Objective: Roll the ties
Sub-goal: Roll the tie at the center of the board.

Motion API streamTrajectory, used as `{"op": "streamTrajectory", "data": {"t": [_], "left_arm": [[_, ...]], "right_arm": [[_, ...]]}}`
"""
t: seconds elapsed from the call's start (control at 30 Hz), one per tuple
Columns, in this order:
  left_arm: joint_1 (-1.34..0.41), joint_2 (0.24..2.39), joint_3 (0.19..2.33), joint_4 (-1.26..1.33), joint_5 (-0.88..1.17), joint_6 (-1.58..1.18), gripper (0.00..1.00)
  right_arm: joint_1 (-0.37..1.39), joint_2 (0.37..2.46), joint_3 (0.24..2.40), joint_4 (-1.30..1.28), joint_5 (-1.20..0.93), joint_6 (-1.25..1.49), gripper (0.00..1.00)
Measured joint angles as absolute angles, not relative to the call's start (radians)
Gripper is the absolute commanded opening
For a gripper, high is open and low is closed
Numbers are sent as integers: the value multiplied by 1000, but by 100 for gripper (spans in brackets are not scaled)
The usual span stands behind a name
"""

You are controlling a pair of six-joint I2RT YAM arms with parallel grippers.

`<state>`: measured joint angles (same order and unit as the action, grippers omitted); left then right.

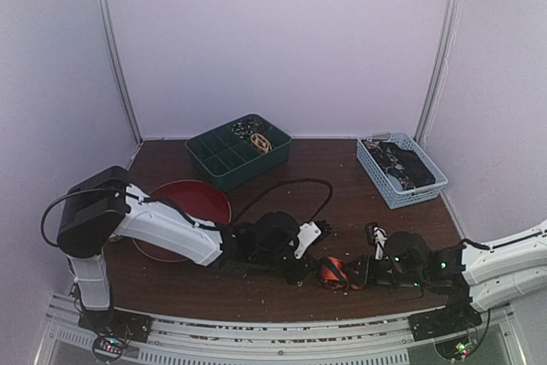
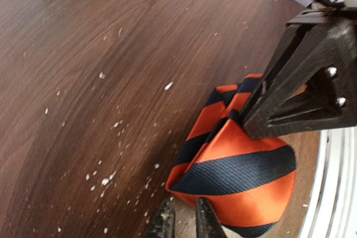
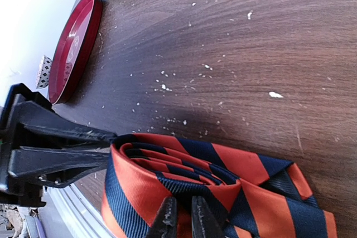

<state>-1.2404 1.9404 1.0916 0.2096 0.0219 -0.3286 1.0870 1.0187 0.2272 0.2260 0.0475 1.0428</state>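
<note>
1. One striped tie [image 1: 332, 271] is lying coiled on the desk [image 1: 342, 177] near its front edge, between both arms.
2. Now the left pincer [image 2: 184, 220] is pinching the coil's edge, jaws narrow.
3. Meanwhile the right pincer [image 3: 184, 218] is clamping its folds, jaws narrow.

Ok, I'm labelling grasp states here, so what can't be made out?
1. Wrist views: left hand and right hand barely enter at the bottom edge, which also cuts off the striped tie; grips unreadable.
2. Top external: tie tiny, crowded by both hands.
3. Top external: blue basket and green tray contents too small.
</note>
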Motion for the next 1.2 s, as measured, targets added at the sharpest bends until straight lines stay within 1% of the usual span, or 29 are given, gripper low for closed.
{"op": "streamTrajectory", "data": {"t": [0.13, 0.33, 0.43, 0.9, 1.2], "left_arm": [[-1235, 1930, 1053, 206, -18, -354, 15], [-1230, 1907, 1007, 184, -46, -392, 5], [-1230, 1907, 999, 178, -32, -401, 2], [-1230, 1942, 1024, 238, 111, -410, 0], [-1229, 1943, 1059, 244, 146, -410, 1]], "right_arm": [[1087, 1051, 234, 254, 46, 1042, 11], [1087, 1056, 235, 265, 47, 1042, 11], [1087, 1055, 235, 264, 47, 1043, 11], [1087, 1019, 227, 241, 57, 1047, 11], [1087, 961, 221, 164, 86, 1054, 11]]}}
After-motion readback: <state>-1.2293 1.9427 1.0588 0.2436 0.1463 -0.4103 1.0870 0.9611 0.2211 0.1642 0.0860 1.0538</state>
